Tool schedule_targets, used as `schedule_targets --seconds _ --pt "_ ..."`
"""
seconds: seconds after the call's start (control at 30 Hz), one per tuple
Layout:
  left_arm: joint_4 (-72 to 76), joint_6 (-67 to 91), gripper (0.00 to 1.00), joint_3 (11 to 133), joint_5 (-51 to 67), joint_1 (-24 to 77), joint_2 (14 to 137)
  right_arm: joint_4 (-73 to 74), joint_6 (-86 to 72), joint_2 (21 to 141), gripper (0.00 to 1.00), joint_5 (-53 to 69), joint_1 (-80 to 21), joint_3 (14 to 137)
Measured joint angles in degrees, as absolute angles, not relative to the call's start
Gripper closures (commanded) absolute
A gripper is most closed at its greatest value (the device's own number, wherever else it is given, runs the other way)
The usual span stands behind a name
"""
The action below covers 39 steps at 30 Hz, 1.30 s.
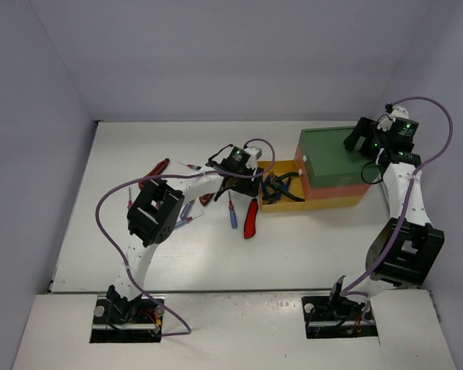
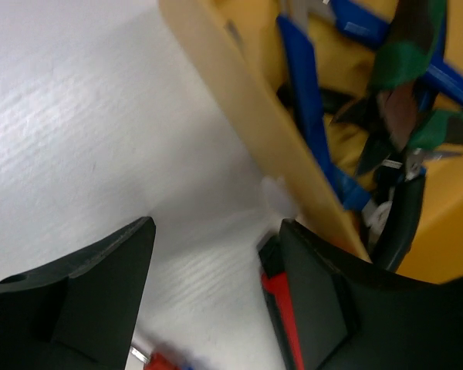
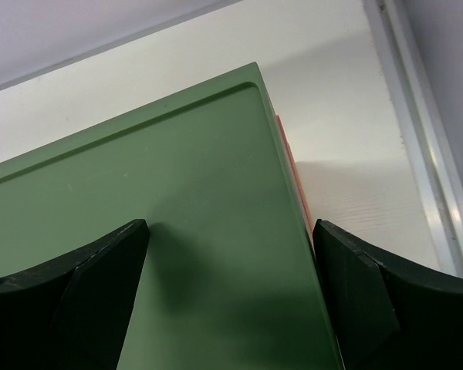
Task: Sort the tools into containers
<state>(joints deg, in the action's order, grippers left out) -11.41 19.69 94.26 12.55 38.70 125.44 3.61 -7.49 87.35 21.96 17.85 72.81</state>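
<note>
The drawer unit has a green top (image 1: 332, 152), a red-orange middle (image 1: 336, 191) and a yellow bottom drawer (image 1: 272, 203) pulled out to the left. That drawer holds blue-handled (image 2: 309, 85), green-handled (image 2: 417, 62) and black-handled (image 2: 405, 223) pliers. My left gripper (image 1: 253, 185) (image 2: 216, 285) is open and empty, just outside the drawer's front wall (image 2: 247, 100), above bare table. A red utility knife (image 1: 251, 218) (image 2: 282, 308) lies beside its right finger. My right gripper (image 1: 359, 139) (image 3: 228, 285) is open and empty over the green top (image 3: 177, 216).
Loose on the table left of the drawer are red pliers (image 1: 154, 173), a red screwdriver (image 1: 191, 166), a blue screwdriver (image 1: 232, 212) and blue tools (image 1: 187, 210) partly under my left arm. The walls stand close behind and to the right of the unit.
</note>
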Motion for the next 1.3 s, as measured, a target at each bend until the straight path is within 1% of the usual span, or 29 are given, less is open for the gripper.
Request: schedule_targets --seconds 0.2,0.47,0.9,0.97,1.3 --pt "-11.4 18.8 0.37 99.9 13.3 39.3 129.2 -0.6 -10.2 87.1 0.17 23.5 16.9 70.1" --pt "-10.4 20.2 0.37 108.7 13.4 42.5 134.9 -2.4 -13.5 85.5 0.18 21.7 16.1 67.8" --pt "-1.3 30.1 0.35 110.1 13.0 44.6 135.4 -3.2 -14.5 84.1 0.18 21.2 16.0 66.1" --pt "-0.7 31.3 0.33 110.7 12.8 44.6 135.5 -3.3 -14.6 83.9 0.18 21.1 16.0 66.0" --pt "0.3 33.2 0.32 112.1 11.4 44.6 137.4 -3.6 -15.1 83.0 0.18 20.5 16.0 65.0"
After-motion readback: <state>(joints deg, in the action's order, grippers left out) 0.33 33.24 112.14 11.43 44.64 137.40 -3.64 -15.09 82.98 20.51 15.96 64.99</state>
